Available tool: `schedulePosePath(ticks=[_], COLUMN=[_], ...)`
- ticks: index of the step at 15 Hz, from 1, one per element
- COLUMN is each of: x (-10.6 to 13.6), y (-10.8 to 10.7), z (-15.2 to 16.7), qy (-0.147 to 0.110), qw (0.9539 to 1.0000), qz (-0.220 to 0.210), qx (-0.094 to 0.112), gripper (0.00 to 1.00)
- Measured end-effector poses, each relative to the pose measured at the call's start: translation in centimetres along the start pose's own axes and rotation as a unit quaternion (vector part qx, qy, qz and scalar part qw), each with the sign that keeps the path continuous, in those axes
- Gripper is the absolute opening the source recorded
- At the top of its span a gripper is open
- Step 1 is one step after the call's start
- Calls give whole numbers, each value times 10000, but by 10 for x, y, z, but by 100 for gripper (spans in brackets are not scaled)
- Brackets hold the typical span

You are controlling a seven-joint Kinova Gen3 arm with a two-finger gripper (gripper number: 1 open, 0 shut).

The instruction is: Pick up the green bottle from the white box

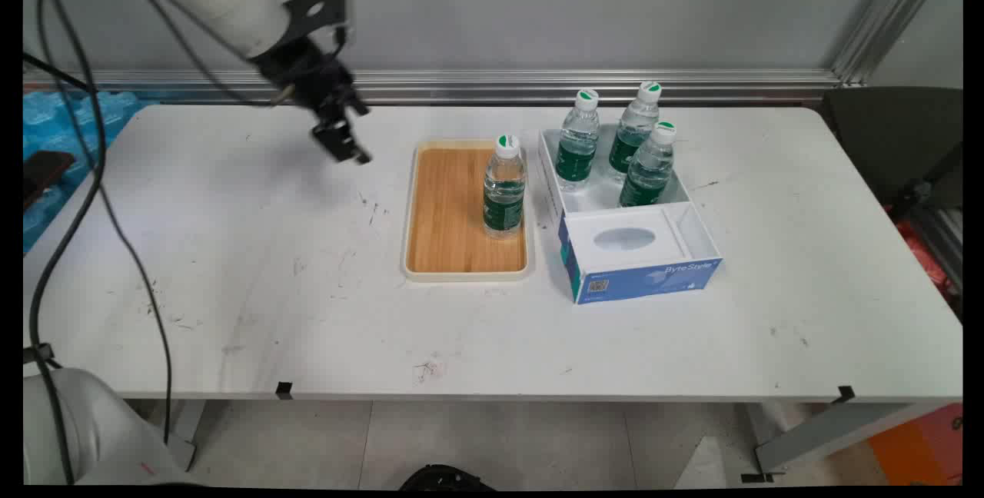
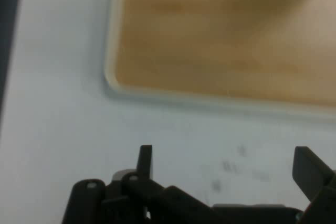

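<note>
1. Spanning the scene, the white table carries everything.
2. A blue and white box stands right of centre; three green-labelled bottles stand upright in its rear compartment.
3. A wooden tray lies just beside the box, on its left.
4. A single bottle stands upright on the tray's right side.
5. The gripper hangs above bare table left of the tray, jaws wide apart and holding nothing.
</note>
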Motion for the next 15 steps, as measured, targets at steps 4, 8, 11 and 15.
schedulePosePath(ticks=[4,8,11,15], x=[50,107,154,193], y=[-6,-7,-5,-3], z=[0,0,2,11], qy=[458,1004,1445,1773], qw=[9989,9947,9891,9838], qz=[42,104,177,130], qx=[117,196,239,227], gripper=[100,100,100,100])
